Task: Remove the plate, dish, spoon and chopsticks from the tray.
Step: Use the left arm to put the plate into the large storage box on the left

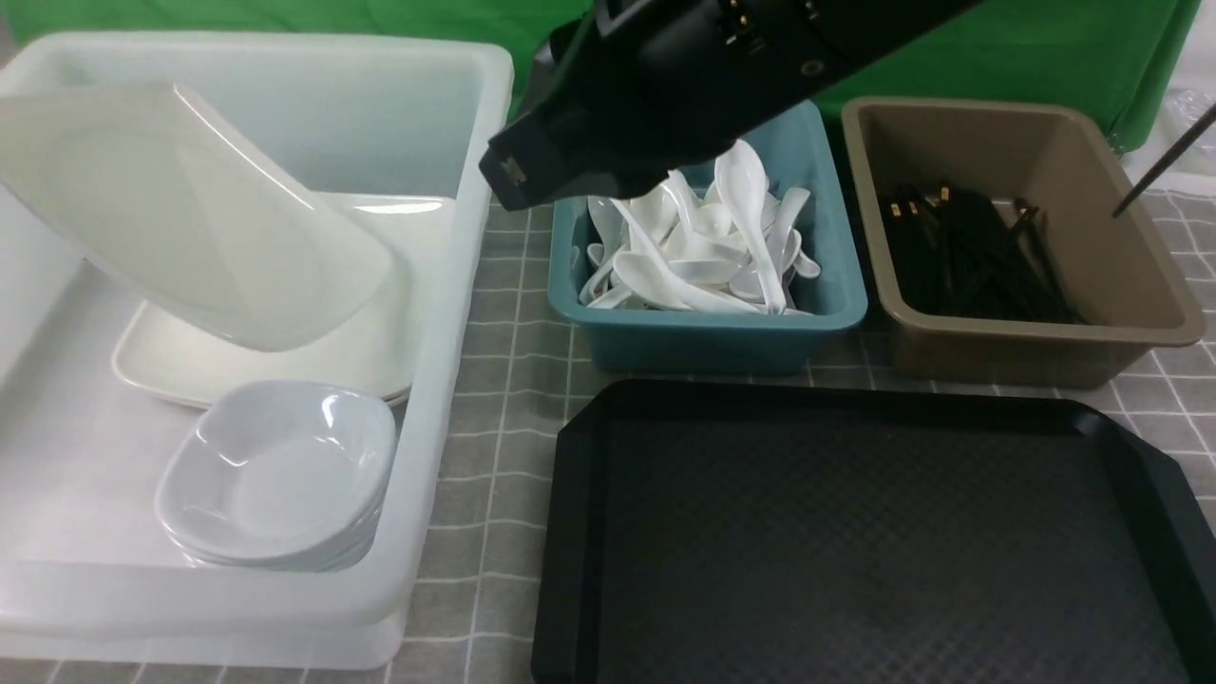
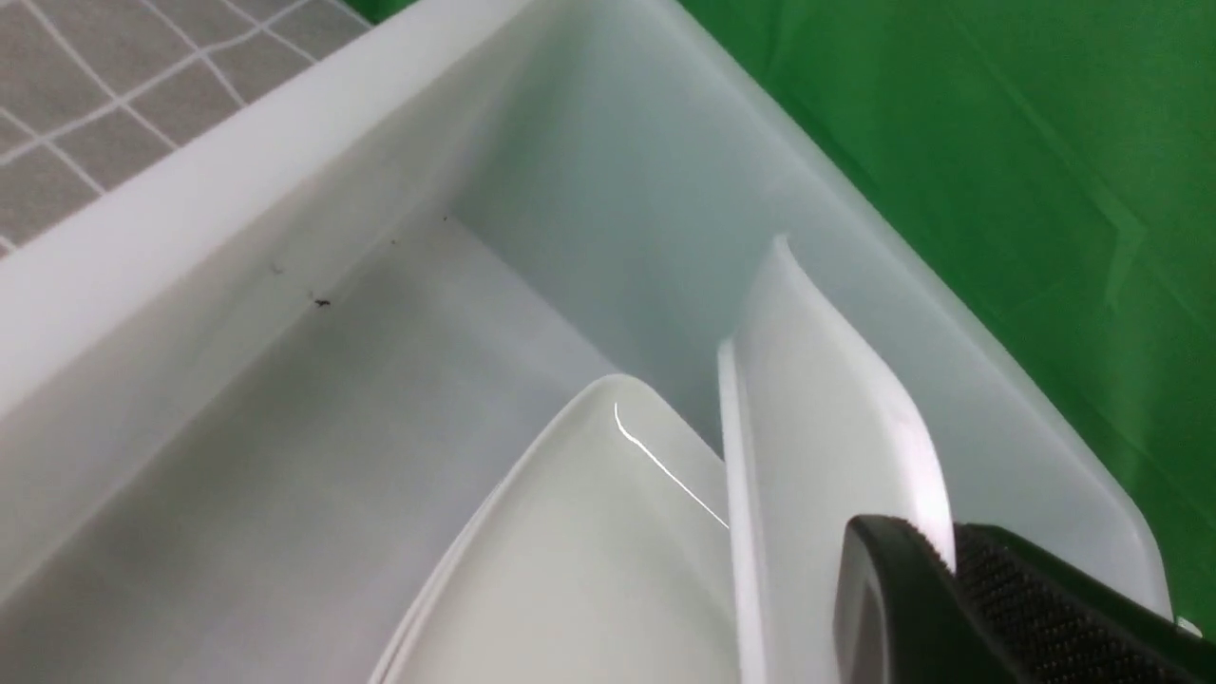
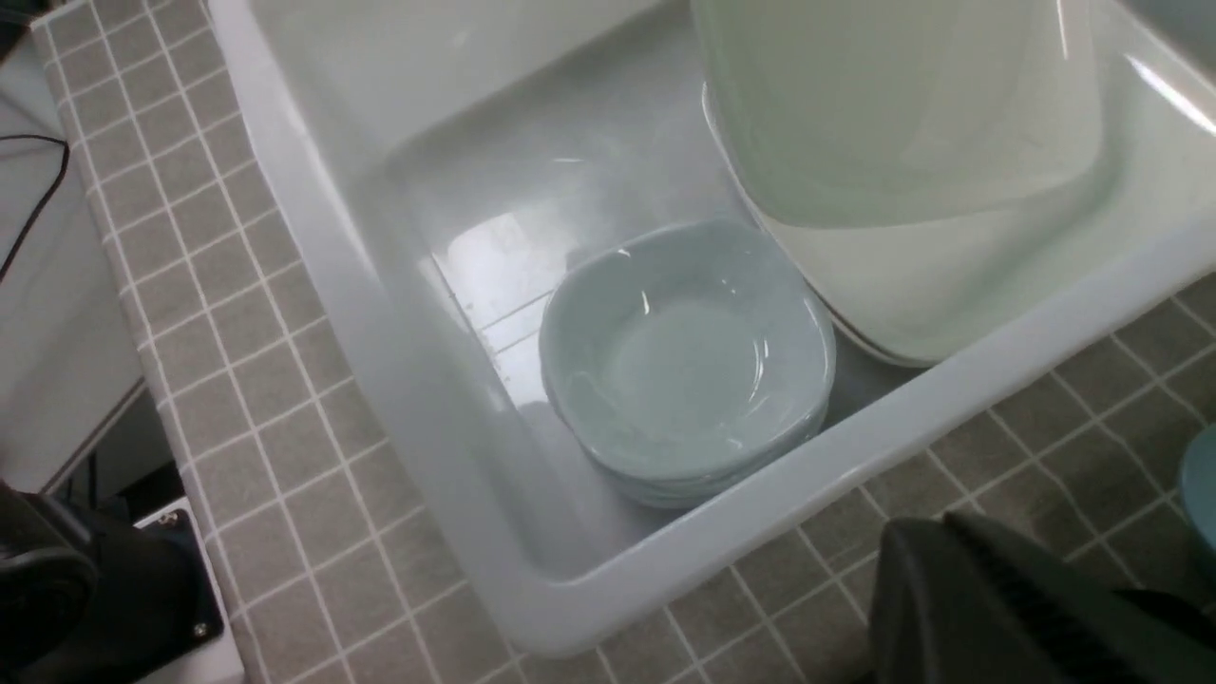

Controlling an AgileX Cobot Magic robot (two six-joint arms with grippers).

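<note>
The white tub (image 1: 427, 532) is the largest thing I have in view, on my left over the grey checked cloth (image 1: 475, 494). The black tray (image 1: 855, 532) is to its right, its textured floor facing up. My right arm (image 1: 693, 76) slants across the far side in front of the green cloth (image 1: 950, 57).

I have the plate (image 1: 199, 218) steeply tilted inside and above the white tub, over the stacked plates (image 1: 380, 351). Whether its low corner touches them, I cannot tell. My left gripper (image 2: 950, 568) is clamped on the plate's edge, one dark finger on each face, nearly together with just the rim between them.

The brown tub (image 1: 1054, 351) sits beyond the tray, with the teal tub (image 1: 703, 347) beside it on the left. In the white tub's near right corner, white dishes (image 1: 275, 475) are nested in a stack, the top one facing up, just beside the stacked plates.

My right gripper (image 3: 950, 532) has its fingers together, gripping nothing; the right wrist view looks past them at the dishes. White spoons (image 1: 703, 256) lie heaped in the teal tub, and black chopsticks (image 1: 969, 256) with gold bands lie in the brown one.
</note>
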